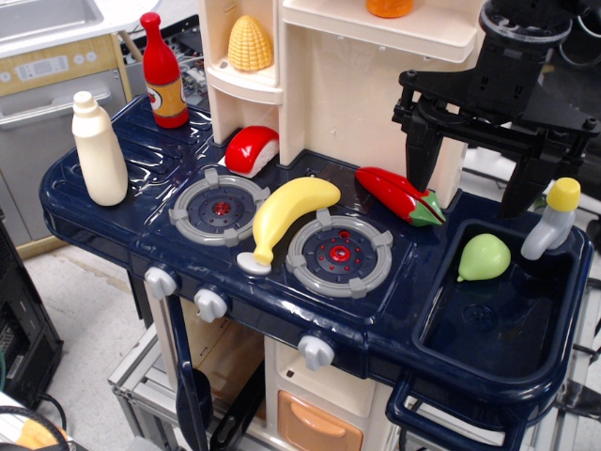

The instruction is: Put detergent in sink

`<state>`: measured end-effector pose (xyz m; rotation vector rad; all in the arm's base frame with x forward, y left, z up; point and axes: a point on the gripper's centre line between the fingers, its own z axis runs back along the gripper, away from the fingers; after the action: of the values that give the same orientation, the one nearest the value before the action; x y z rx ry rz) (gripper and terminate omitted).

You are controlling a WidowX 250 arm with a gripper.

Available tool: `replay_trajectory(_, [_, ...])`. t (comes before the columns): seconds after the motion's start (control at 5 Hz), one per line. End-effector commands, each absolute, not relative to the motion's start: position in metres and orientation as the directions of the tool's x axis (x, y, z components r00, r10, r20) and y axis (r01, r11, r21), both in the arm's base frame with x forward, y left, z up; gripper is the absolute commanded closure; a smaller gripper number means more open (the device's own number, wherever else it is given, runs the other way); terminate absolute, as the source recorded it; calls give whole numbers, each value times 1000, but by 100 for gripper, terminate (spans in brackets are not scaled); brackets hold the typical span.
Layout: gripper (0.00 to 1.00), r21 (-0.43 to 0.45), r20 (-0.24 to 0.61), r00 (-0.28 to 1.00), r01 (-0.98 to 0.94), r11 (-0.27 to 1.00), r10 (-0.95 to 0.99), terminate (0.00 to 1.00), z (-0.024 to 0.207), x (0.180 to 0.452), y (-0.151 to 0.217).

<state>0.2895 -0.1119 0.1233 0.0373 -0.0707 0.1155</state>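
The sink [441, 324] sits nearest on the dark worktop [141, 240], a green pear [484, 257] in its far part. Left of the sink lie a banana [286, 214] and a red pepper [402, 195]. Above its far edge my end effector [474, 178] hangs released, holding nothing. Far left of the sink, the detergent [98, 150] stands upright.

One raised front view looks down, fairly near, across the toy kitchen counter [113, 221].
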Motion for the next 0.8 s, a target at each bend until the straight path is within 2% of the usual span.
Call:
replay_trajectory(0.0, [0,33,73,991,-116,993,114,0,123,290,-112])
replay_trajectory(0.2, [0,143,-8,996,-84,986,85,0,149,276,-62])
replay_trajectory(0.4, [0,247,24,993,-121,961,119,0,164,263,-16])
replay_trajectory(0.6, [0,319,97,978,-206,925,184,0,176,255,31])
